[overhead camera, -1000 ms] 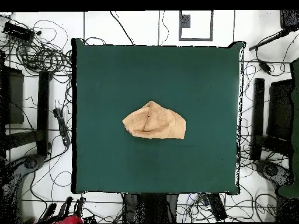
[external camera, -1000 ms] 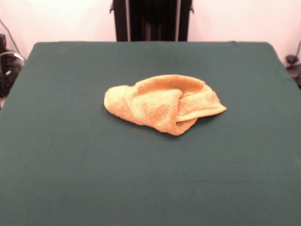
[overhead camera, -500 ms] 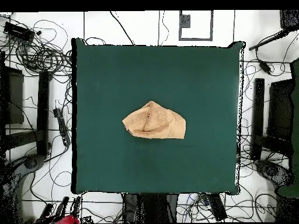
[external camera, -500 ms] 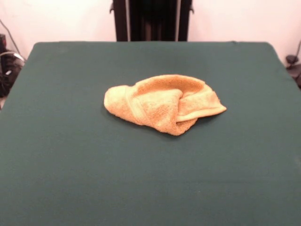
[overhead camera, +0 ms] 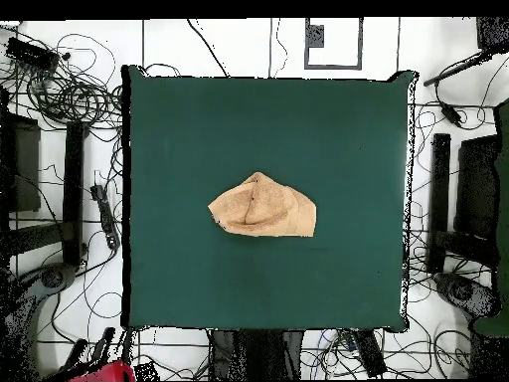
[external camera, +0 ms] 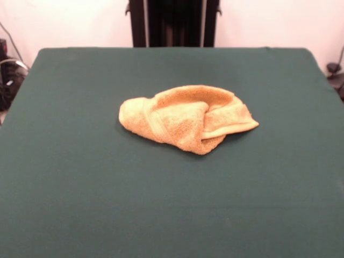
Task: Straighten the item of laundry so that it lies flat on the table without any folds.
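Observation:
The item of laundry (external camera: pixel 185 117), a yellow-orange terry towel, lies bunched near the middle of the table (external camera: pixel 80 188). It is folded over itself, with one flap wrapped across the front and a corner poking out to the right. From overhead the item of laundry (overhead camera: pixel 261 207) reads as a rough triangle on the dark green table (overhead camera: pixel 338 129). No gripper shows in the front view. A red piece of the arm (overhead camera: pixel 101 374) and the dark gripper fingers peek in at the overhead view's bottom left, off the table.
The black pedestal (external camera: pixel 172 21) stands behind the far table edge. Tangled cables (overhead camera: pixel 70 95) and black stands (overhead camera: pixel 437 199) lie on the floor around the table on both sides. Green cloth surrounds the towel widely on every side.
The towel has not moved. The red piece of arm at the overhead view's bottom left has shifted slightly to the left along the edge.

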Controlling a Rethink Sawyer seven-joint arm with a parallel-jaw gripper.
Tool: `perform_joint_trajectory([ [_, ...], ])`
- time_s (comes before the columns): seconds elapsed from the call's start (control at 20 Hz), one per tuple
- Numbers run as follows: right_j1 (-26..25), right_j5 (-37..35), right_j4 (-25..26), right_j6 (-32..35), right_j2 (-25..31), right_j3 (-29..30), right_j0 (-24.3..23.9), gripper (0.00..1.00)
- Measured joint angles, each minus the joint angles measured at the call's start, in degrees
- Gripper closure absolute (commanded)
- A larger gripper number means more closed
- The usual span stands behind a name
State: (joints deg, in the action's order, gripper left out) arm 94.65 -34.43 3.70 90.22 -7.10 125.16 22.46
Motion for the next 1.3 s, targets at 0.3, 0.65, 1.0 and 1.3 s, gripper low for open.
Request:
perform_joint_trajectory([
  [0.3, -0.6, 2.0, 0.0, 0.0, 0.0, 0.7, 0.0, 0.00],
  [0.65, -1.9, 2.3, -0.8, 0.0, 0.0, 1.0, -0.9, 0.00],
  [1.0, -4.9, 2.3, -3.8, 0.0, 0.0, 1.0, -4.9, 0.00],
  [1.3, -7.7, 2.3, -6.3, 0.0, 0.0, 1.4, -8.6, 0.00],
])
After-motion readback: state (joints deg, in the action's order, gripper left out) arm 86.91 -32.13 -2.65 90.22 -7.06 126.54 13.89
